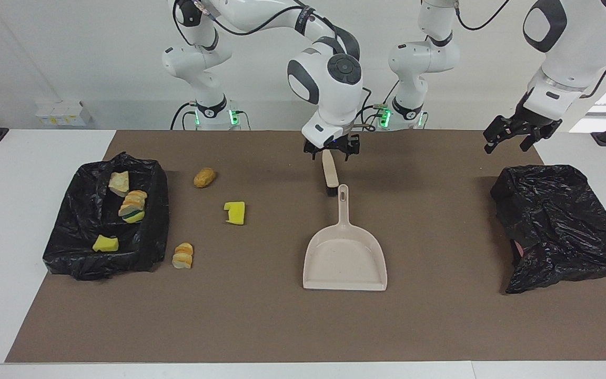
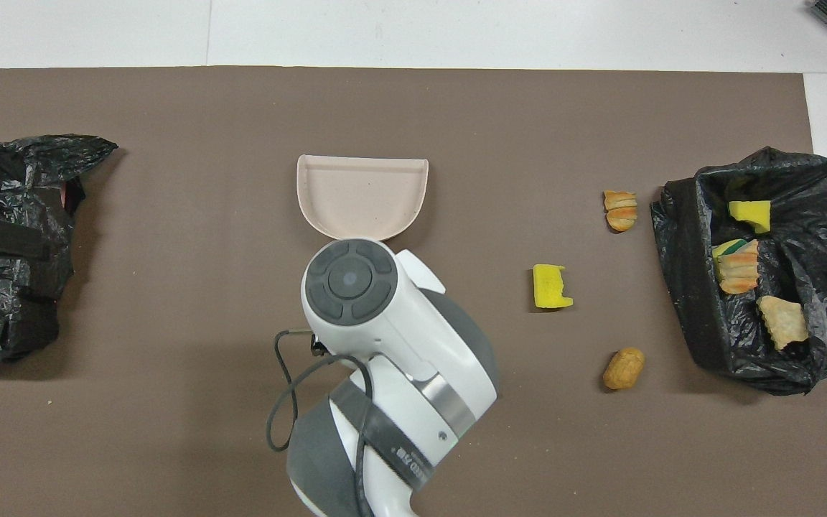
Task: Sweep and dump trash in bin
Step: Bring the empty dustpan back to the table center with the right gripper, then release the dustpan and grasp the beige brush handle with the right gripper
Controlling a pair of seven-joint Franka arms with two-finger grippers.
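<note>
Hanging above the brush (image 1: 329,173), the right tool (image 1: 331,150) has its fingers spread apart and grips nothing; the brush lies on the table (image 1: 440,316) directly under it, beside the handle of the beige dustpan (image 1: 345,260). Toward the right arm's end from that tool, three scraps of trash lie loose: a brown nugget (image 1: 204,177), a yellow sponge chunk (image 1: 235,212) and a striped bread piece (image 1: 183,256). Four more scraps sit inside the black-lined bin (image 1: 150,231). Over the table edge near a crumpled black bag (image 1: 555,231), the left tool (image 1: 516,138) waits, fingers apart and empty.
</note>
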